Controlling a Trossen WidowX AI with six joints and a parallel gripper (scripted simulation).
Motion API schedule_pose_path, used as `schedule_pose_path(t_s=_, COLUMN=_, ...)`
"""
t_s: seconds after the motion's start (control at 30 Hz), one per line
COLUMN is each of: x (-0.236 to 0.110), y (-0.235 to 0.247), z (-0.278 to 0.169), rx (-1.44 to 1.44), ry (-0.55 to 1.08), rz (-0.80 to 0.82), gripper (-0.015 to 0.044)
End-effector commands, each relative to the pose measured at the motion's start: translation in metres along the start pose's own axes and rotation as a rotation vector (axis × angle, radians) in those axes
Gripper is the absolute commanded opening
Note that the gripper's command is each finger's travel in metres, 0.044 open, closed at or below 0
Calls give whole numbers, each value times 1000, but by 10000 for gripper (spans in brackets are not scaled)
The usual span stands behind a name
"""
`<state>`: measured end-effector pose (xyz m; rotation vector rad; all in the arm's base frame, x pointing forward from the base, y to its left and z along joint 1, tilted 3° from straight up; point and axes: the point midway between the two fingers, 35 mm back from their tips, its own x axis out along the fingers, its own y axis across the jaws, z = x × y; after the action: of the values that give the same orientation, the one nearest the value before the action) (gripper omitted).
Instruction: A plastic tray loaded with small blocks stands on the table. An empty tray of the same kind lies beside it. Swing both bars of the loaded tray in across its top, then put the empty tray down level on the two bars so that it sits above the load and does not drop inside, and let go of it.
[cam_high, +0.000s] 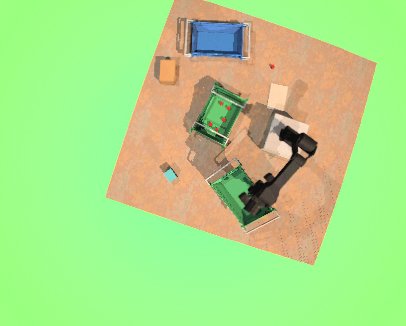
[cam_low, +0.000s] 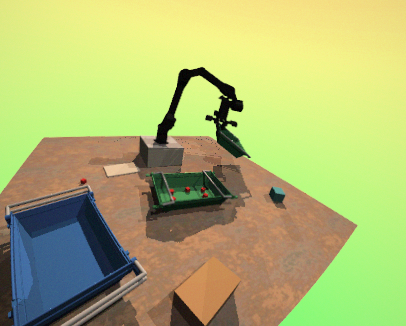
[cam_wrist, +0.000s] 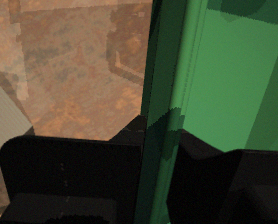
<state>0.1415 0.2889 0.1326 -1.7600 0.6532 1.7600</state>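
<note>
The loaded green tray (cam_high: 214, 112) (cam_low: 196, 203) stands on the table with several red blocks (cam_high: 223, 119) (cam_low: 187, 189) inside. Both of its wire bars lie across its top, one near each end. My gripper (cam_low: 219, 125) (cam_wrist: 149, 122) is shut on a long side wall of the empty green tray (cam_high: 231, 189) (cam_low: 232, 142) (cam_wrist: 235, 70). It holds that tray high above the table, off to the side of the loaded one. In the exterior view the held tray is clearly tilted, its far side hanging lower. Its own bars are swung out at its ends.
A blue tray (cam_high: 217, 41) (cam_low: 65, 255) with bars swung out stands at the table's edge. An orange block (cam_high: 167, 70) (cam_low: 207, 290), a teal cube (cam_high: 170, 174) (cam_low: 277, 194), a pale flat plate (cam_high: 278, 96) (cam_low: 120, 170) and a loose red block (cam_high: 272, 66) (cam_low: 83, 181) lie around.
</note>
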Motion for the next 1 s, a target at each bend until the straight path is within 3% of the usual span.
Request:
schedule_pose_path(t_s=0.0, x=-6, y=-8, z=-14, rx=41, ry=-5, rz=-25, gripper=0)
schedule_pose_path(t_s=0.97, x=-4, y=-17, z=-124, rx=342, ry=5, rz=-21, gripper=0)
